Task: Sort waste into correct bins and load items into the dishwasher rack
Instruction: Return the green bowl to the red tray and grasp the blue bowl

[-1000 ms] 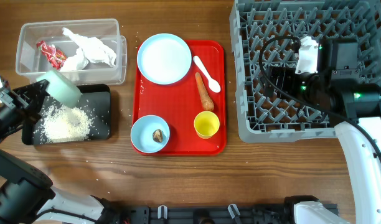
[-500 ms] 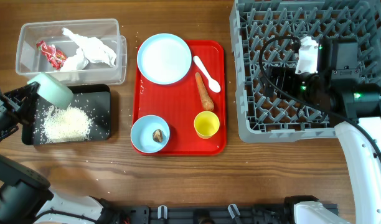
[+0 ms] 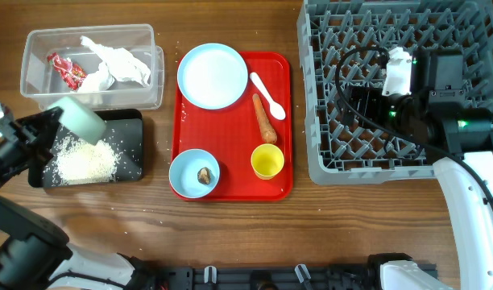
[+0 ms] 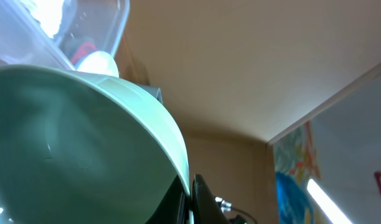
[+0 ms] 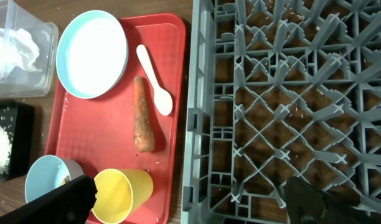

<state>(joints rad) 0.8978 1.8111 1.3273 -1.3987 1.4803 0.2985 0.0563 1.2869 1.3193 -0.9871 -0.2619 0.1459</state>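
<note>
With the left fingers [image 3: 47, 125] clamped on the tilted pale green bowl [image 3: 79, 118] above the white rice grains [image 3: 85, 159] in the shallow black rectangular tray [image 3: 131, 145], and the right fingers [image 5: 60, 202] wide over the grey pegged rack [image 3: 319, 165], swinging away hastily could scatter clinging grains onto the bench [image 3: 230, 234].

The overhead view is lit brightly and evenly from above; only short, soft shadows are cast on the bench [image 3: 230, 234]. In the left wrist view the pale green bowl [image 4: 66, 137] is rendered close and blurred, and glare is given off by a strip light [image 4: 318, 190]. The right wrist view is sharp.
</note>
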